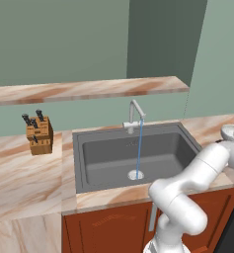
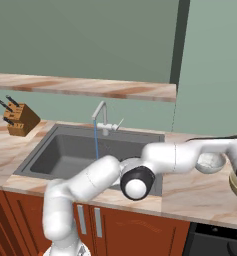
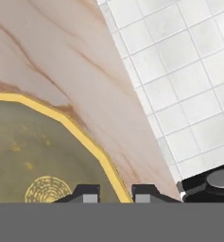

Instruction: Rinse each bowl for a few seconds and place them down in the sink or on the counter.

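Gold-rimmed olive bowl (image 3: 33, 156) sits right under the gripper (image 3: 114, 193), whose fingers are a little apart, one on each side of the bowl's rim. Past it lies the counter (image 3: 61, 56). Farther off, water runs into the sink (image 1: 133, 153).

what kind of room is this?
A simulated home kitchen, most likely: a sink with its faucet running, set in a marbled counter, and a knife block beside it.

Wooden knife block (image 1: 39, 134) is seen left of the basin, under a marbled shelf board (image 1: 89, 90); white floor tiles (image 3: 179, 85) are glimpsed.
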You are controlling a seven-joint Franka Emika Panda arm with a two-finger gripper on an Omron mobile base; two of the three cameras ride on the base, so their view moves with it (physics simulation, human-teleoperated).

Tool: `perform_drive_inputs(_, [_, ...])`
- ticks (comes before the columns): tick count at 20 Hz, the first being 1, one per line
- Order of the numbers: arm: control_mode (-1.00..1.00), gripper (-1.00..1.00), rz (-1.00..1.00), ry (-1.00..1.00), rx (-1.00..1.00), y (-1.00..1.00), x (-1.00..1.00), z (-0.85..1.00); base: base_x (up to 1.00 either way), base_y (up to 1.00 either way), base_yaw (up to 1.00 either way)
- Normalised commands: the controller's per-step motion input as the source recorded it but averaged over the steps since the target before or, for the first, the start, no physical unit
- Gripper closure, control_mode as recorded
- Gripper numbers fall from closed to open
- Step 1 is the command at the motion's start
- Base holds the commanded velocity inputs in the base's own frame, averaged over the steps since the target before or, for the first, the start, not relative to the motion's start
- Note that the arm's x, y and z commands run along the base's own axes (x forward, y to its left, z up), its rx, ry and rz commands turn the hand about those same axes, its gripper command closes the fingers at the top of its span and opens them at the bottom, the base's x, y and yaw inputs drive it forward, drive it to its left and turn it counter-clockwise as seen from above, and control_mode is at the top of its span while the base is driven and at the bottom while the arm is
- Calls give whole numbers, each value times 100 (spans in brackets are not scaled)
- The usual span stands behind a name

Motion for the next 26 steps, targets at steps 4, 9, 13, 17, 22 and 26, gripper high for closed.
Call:
perform_drive_inputs(4, [-100, 100, 1, -34, -22, 64, -52, 61, 0, 0, 0])
perform_drive_inputs(9, [-100, 100, 3, -34, -27, 70, -41, 52, 0, 0, 0])
perform_drive_inputs(13, [-100, 100, 5, -28, -32, 76, -43, 36, 0, 0, 0])
perform_drive_inputs(17, [-100, 100, 6, -22, -33, 83, -40, 19, 0, 0, 0])
perform_drive_inputs(22, [-100, 100, 10, -5, -30, 82, -35, 45, 0, 0, 0])
perform_drive_inputs(26, [-100, 100, 23, 11, -29, 52, -26, 81, 0, 0, 0])
